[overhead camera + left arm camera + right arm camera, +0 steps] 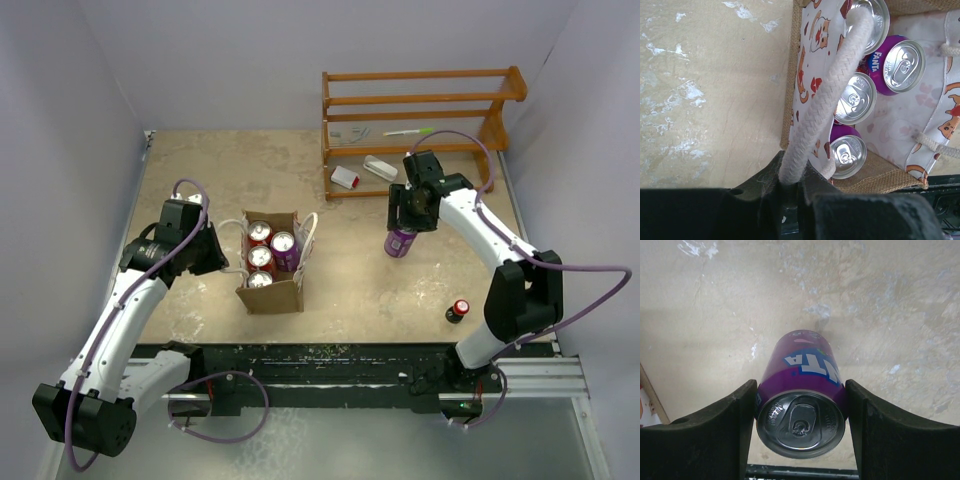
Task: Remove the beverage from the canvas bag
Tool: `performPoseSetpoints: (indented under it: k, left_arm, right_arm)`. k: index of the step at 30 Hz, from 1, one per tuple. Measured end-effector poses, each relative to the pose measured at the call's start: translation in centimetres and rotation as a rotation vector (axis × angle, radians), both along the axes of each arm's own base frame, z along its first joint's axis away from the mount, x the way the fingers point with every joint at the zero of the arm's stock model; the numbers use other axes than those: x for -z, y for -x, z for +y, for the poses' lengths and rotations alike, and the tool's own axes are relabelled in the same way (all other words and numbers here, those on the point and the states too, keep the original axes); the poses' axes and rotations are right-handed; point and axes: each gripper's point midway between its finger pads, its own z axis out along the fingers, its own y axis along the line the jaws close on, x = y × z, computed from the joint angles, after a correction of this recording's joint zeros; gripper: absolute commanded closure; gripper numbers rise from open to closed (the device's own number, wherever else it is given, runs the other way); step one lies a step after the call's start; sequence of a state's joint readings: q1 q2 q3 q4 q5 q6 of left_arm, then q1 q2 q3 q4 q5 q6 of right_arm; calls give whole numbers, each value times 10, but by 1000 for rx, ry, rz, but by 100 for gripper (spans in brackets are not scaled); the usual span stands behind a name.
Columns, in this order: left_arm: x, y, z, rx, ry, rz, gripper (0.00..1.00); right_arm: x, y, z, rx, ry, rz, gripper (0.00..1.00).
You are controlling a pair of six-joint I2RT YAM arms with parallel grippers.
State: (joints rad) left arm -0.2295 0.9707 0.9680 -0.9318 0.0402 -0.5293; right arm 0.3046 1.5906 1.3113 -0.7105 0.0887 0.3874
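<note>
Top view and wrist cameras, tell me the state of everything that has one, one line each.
canvas bag, upright, top open, four cans inside
cans in the bag, upright, sealed
left gripper, shut on the rope handle
right gripper, shut on the purple can, outside the bag
purple can, upright, sealed
small bottle, upright, red cap on

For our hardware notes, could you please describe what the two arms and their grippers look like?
The left arm and right arm match: white tubular links between black joint housings, black bases. A purple cable loops loosely along each. The right gripper has broad, matte black fingers; no markings show.
</note>
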Motion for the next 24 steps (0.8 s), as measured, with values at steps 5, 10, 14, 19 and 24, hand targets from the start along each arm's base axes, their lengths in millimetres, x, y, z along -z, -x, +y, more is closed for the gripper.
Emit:
performPoseSetpoints:
  k: [5, 10, 14, 19, 24]
  left_arm:
    - [0, 0, 0, 0, 0, 0, 84]
    - [0, 0, 0, 0, 0, 0, 84]
    - [0, 0, 0, 0, -1, 0, 84]
    - [0, 0, 0, -1, 0, 0, 84]
    - [0, 0, 0, -1, 0, 1, 85]
  right_arm:
    - [1, -11, -1, -1, 10, -48, 100]
    - [14, -8, -4, -2, 26, -41, 100]
    - [26, -3, -6, -5, 36, -17, 99]
    - [32, -3, -6, -7, 37, -20, 77]
    - [32, -4, -6, -12, 37, -25, 36]
